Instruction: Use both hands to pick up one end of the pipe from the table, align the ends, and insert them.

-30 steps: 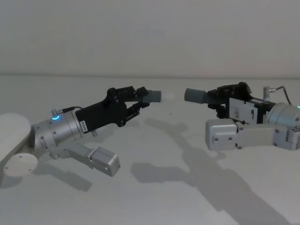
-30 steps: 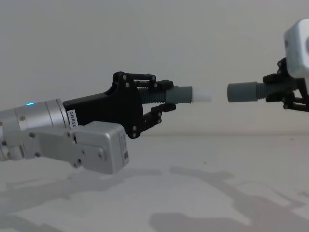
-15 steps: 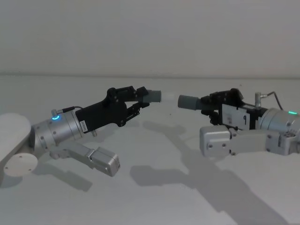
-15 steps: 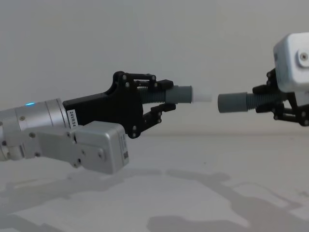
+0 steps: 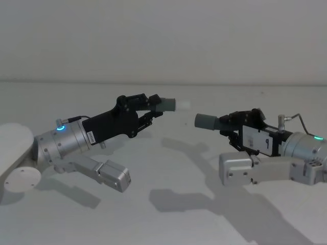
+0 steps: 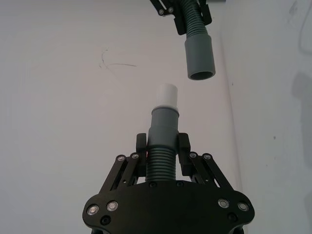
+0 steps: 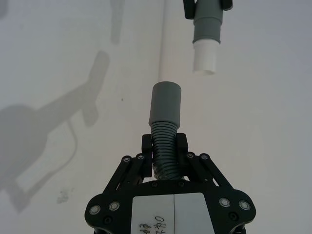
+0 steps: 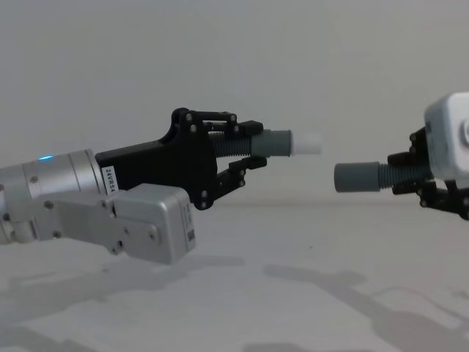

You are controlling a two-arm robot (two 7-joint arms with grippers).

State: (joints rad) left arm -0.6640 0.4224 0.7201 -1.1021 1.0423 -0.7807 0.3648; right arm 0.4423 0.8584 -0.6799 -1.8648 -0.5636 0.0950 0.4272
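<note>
— Two pickups done. Pinching the pipe (image 6: 161,165) behind the white-tipped cuff (image 5: 170,104) in the left end effector (image 5: 155,107), behind the hollow cuff (image 5: 206,121) in the right end effector (image 5: 227,126), clear of the counter (image 5: 179,222).
— Not aligned yet: hollow cuff lower, gap between. Insertion to come.

Open gap between the ends (image 8: 357,177)

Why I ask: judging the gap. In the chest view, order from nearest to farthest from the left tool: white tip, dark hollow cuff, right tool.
1. White tip, just ahead of the left tool.
2. Dark hollow cuff, across the gap, lower.
3. Right tool, behind that cuff, far right.
</note>
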